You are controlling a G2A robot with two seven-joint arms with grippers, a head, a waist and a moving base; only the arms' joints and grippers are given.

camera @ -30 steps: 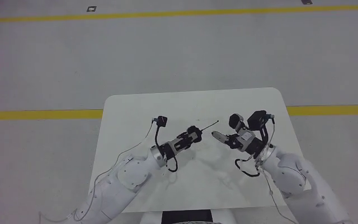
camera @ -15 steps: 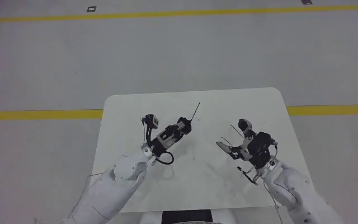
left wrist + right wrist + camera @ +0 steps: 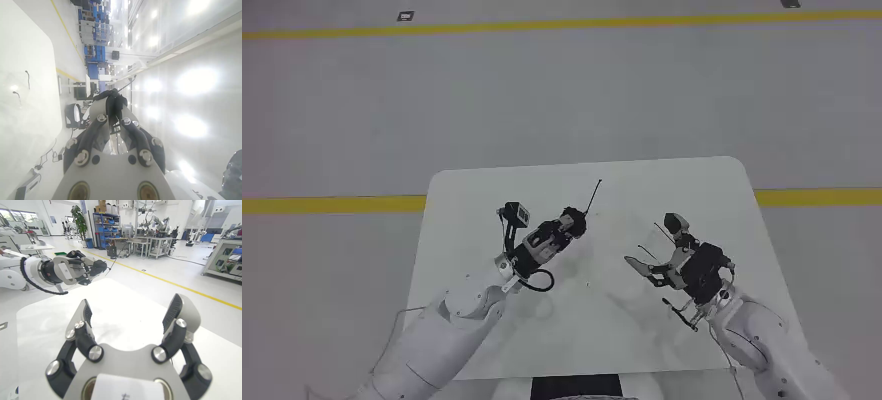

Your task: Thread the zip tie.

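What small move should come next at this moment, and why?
Probably bring the right claw toward the free tip of the zip tie to grip it. The left claw is shut on one end, the tie sticks out straight and unthreaded, and the right claw is open, empty and well apart from it.

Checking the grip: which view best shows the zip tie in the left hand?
The right wrist view: the zip tie juts side-on from the shut left hand. Top view shows a thin line; left wrist view, just its end.
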